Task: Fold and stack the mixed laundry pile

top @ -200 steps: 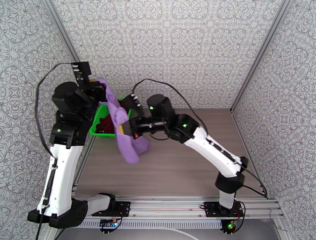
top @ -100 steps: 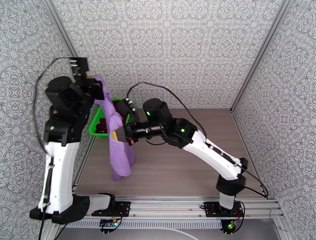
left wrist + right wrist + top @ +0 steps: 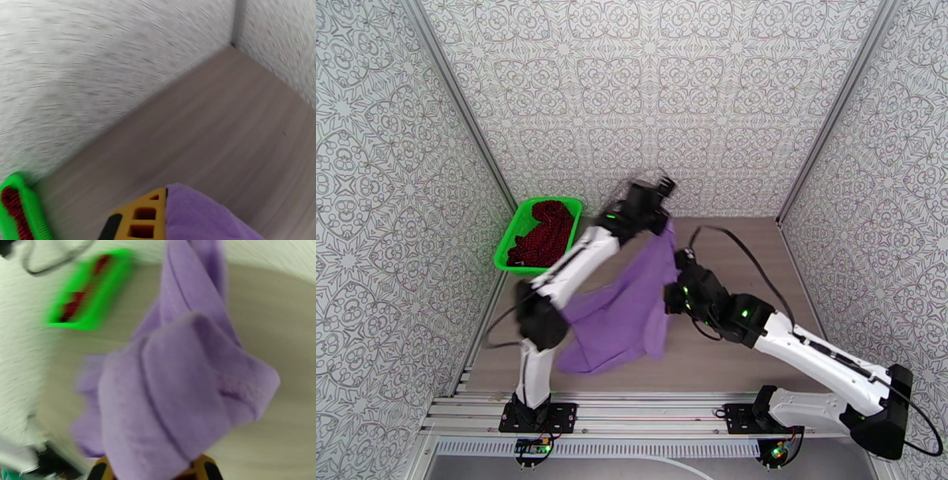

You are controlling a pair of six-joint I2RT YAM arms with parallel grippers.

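Left gripper, right gripper both clenched on T-shirt; shirt hangs bunched between them; risk: uneven pull slips 1 pinch, cloth lands crumpled.

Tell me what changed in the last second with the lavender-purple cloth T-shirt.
The left gripper, shut on the lavender-purple cloth T-shirt, swung from high by the bright green mesh plastic basket rightward over the wooden table. The right gripper, also shut on it, pulled right and nearer the bases, spreading the shirt out. The basket and the dark red speckled garment inside stayed put.
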